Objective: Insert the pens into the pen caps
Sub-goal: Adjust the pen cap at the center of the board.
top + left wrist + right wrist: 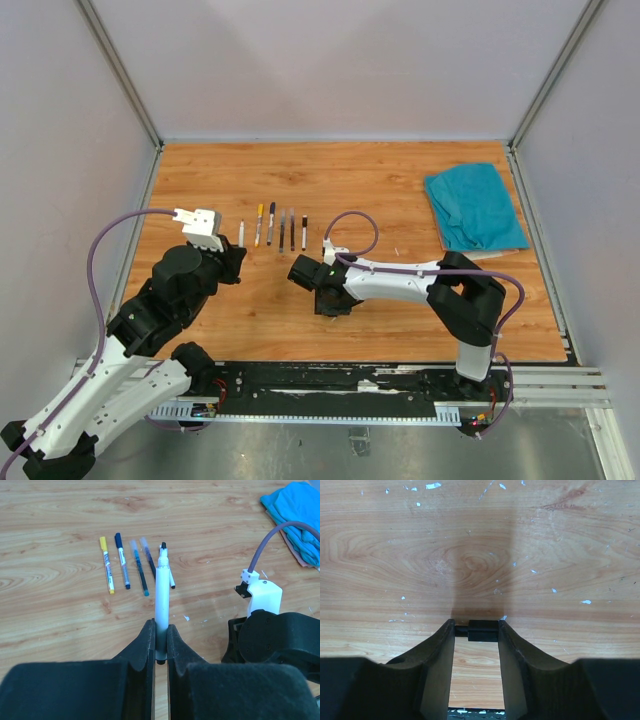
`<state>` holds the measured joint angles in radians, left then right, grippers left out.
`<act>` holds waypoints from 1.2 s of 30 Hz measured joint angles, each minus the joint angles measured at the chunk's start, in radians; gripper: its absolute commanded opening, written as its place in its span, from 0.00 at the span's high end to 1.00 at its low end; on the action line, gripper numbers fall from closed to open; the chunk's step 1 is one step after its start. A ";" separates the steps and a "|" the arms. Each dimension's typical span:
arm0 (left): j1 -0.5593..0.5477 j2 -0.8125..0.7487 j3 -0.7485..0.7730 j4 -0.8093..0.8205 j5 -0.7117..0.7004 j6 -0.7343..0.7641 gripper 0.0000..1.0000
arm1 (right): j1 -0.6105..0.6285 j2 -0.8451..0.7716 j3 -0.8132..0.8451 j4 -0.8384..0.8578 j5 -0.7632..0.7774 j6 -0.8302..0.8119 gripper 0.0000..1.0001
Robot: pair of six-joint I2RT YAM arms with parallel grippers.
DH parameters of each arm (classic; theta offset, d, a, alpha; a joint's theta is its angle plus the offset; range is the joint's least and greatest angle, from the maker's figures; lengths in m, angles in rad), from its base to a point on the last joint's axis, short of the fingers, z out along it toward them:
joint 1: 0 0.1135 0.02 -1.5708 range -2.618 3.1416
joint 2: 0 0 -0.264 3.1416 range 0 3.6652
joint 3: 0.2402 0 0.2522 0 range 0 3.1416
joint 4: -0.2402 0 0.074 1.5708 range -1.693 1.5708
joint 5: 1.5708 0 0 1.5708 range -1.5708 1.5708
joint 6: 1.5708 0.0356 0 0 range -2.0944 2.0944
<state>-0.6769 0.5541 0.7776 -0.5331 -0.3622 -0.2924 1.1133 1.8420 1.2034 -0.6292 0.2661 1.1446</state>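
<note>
My left gripper [160, 630] is shut on a white pen [162, 600] and holds it by its rear end, with the dark tip pointing away over the table. In the top view this gripper [236, 262] is at the left and the pen [241, 234] sticks out towards the back. My right gripper [476, 628] is shut on a short black pen cap [484, 630], which lies crosswise between the fingertips just above the wood. In the top view the right gripper [328, 300] points down near the table's middle. Several more pens [282, 228] lie in a row [122, 560] behind both grippers.
A teal cloth [475, 207] lies at the back right and also shows in the left wrist view [297, 515]. The row holds a yellow-ended pen [106, 565] at its left. Small pale scraps dot the wooden table [400, 180]. Grey walls enclose three sides.
</note>
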 measured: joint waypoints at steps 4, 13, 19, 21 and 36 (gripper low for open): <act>0.000 0.000 0.000 0.000 0.000 0.000 1.00 | 0.000 -0.012 -0.010 0.002 0.005 -0.018 0.79; 0.000 0.000 0.000 0.000 0.000 0.000 1.00 | -0.004 -0.168 -0.088 0.122 -0.093 -0.468 0.78; 0.000 0.000 0.000 0.000 0.000 0.000 0.99 | -0.005 -0.163 -0.092 0.147 -0.271 -0.909 0.74; 0.000 0.000 0.000 0.000 0.000 0.000 1.00 | -0.005 -0.152 -0.092 0.133 -0.306 -1.026 0.73; 0.000 0.000 0.000 0.000 0.000 0.000 1.00 | -0.005 -0.071 -0.094 0.092 -0.406 -1.422 0.55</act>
<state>-0.6769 0.5545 0.7776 -0.5331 -0.3622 -0.2928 1.1084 1.7710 1.1091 -0.5377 -0.1398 -0.2771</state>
